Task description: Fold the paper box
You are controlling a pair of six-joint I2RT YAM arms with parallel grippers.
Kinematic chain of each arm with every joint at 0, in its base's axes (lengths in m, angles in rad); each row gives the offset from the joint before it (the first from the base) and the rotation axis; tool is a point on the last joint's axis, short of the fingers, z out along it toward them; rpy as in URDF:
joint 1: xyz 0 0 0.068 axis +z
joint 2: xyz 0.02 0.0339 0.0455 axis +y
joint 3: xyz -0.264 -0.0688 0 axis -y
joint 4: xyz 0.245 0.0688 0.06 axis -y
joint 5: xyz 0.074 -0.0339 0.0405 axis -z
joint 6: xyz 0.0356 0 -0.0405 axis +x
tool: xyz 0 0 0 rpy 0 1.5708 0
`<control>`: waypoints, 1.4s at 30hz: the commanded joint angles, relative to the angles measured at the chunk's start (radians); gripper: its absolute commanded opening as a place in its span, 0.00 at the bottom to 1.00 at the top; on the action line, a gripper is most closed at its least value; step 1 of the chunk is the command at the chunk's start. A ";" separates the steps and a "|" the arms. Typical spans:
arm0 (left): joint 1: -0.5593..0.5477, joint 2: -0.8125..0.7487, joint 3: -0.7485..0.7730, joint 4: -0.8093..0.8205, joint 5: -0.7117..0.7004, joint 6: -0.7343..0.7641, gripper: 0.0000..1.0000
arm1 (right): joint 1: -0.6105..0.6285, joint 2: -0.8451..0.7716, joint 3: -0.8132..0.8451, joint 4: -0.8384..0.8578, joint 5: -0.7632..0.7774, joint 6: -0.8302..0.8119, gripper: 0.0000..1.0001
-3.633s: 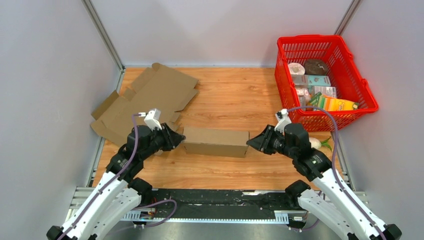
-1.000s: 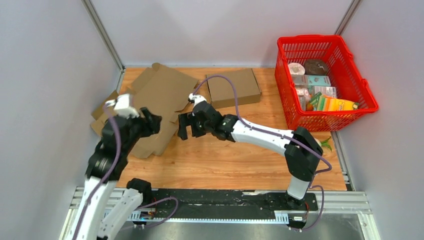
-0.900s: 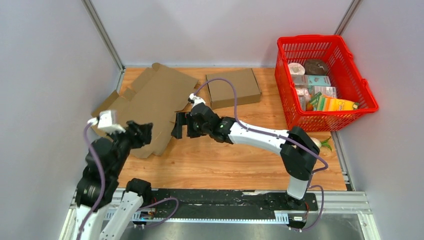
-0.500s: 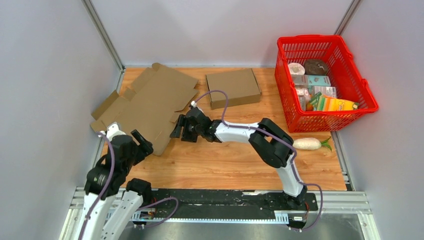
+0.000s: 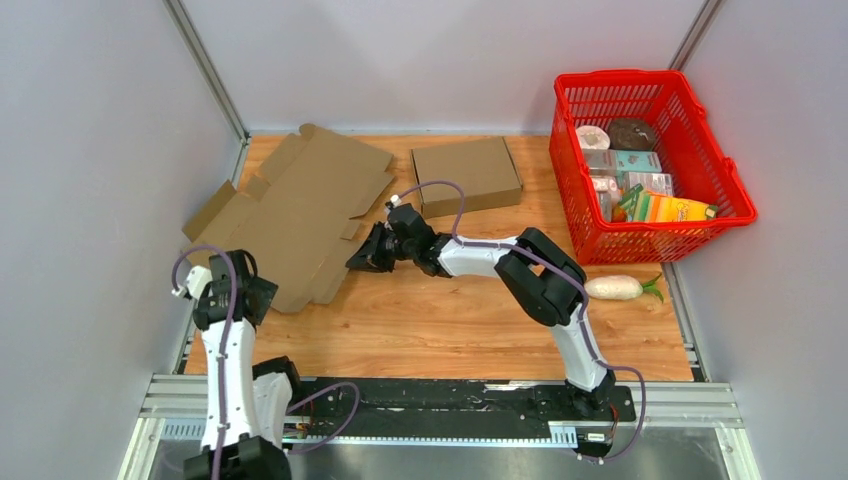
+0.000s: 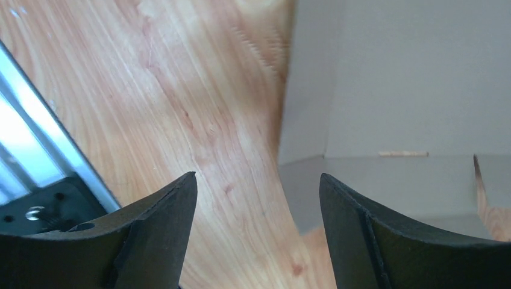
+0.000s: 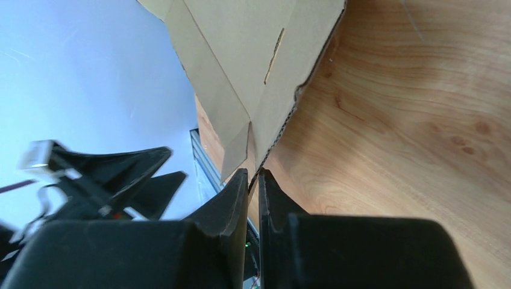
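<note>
The paper box (image 5: 290,205) lies as a flat, unfolded brown cardboard sheet at the table's left side. My right gripper (image 5: 363,262) reaches across to the sheet's right-hand edge. In the right wrist view its jaws (image 7: 253,178) are pinched shut on that thin cardboard edge (image 7: 268,72). My left gripper (image 5: 243,300) hangs over the sheet's near-left corner. Its fingers (image 6: 169,223) are spread wide with only wood and a corner of the cardboard (image 6: 391,120) below them, and they hold nothing.
A folded brown box (image 5: 466,175) sits at the back centre. A red basket (image 5: 722,180) of groceries stands at the back right, with a white radish (image 5: 612,288) on the table in front of it. A metal rail (image 6: 36,138) runs along the table's left edge, close to my left gripper.
The right gripper has dropped to the sheet's edge and closed on it. The left arm has pulled back to the near left, and its jaws have opened wider.
</note>
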 commanded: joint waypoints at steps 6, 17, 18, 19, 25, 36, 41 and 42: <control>0.231 0.081 -0.183 0.404 0.297 -0.077 0.82 | -0.020 -0.080 -0.036 0.171 -0.119 0.090 0.09; 0.242 0.072 -0.202 0.588 0.300 -0.038 0.32 | -0.021 -0.128 -0.027 0.184 -0.188 0.077 0.06; 0.242 0.049 -0.188 0.568 0.300 -0.022 0.27 | -0.021 -0.140 -0.027 0.170 -0.191 0.058 0.06; 0.240 0.018 -0.171 0.545 0.320 -0.007 0.19 | -0.020 -0.173 -0.027 0.150 -0.185 0.035 0.06; 0.239 -0.295 -0.018 0.408 0.369 0.123 0.01 | 0.009 -0.347 0.047 -0.144 -0.120 -0.270 0.08; 0.237 -0.160 0.470 0.446 0.923 0.223 0.00 | 0.213 -0.730 0.049 -0.569 0.082 -0.618 0.59; 0.159 -0.086 0.654 0.329 1.130 0.370 0.00 | 0.230 -0.963 -0.005 -0.738 0.090 -0.776 0.86; 0.130 -0.083 0.675 0.313 1.141 0.399 0.00 | 0.230 -1.000 -0.001 -0.784 0.123 -0.816 0.93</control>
